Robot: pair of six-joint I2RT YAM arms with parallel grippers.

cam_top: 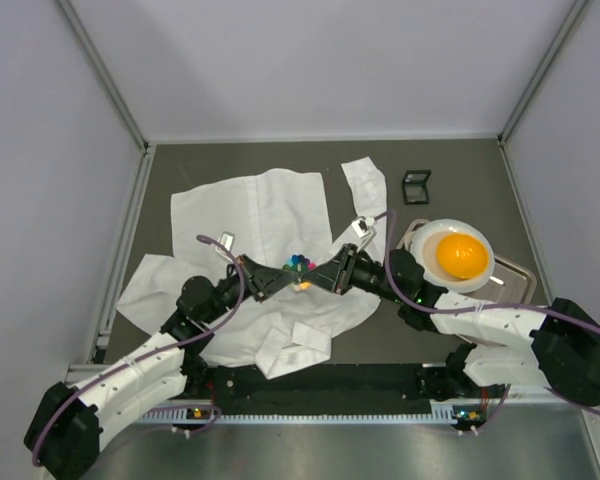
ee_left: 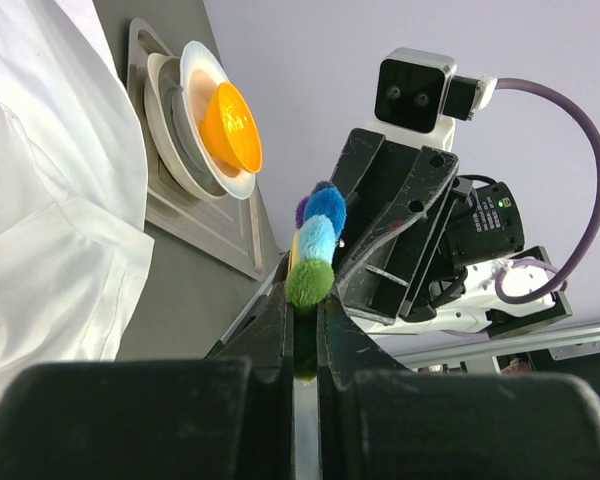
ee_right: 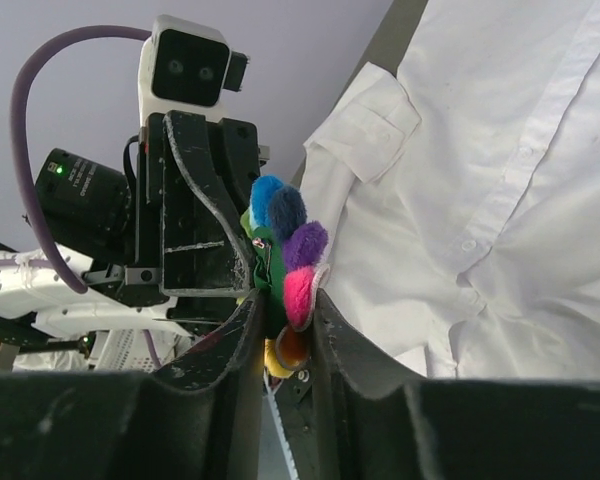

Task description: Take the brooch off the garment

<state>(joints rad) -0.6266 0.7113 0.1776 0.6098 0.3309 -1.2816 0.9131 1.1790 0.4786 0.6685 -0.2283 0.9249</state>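
The brooch (cam_top: 299, 265), a small round flower of many-coloured fuzzy petals, is held between both grippers above the white shirt (cam_top: 255, 215), which lies spread on the table. My left gripper (cam_top: 286, 279) is shut on its green petal edge (ee_left: 309, 283). My right gripper (cam_top: 319, 274) is shut on its pink and orange side (ee_right: 298, 285). In both wrist views the brooch stands in the air with no cloth between the jaws; the shirt (ee_right: 480, 200) lies behind and below it. The right gripper (ee_left: 385, 235) faces the left one closely.
An orange bowl (cam_top: 460, 255) sits on white plates on a grey tray (cam_top: 515, 272) at the right; it also shows in the left wrist view (ee_left: 230, 128). A small black frame (cam_top: 416, 186) lies at the back right. Enclosure walls stand on three sides.
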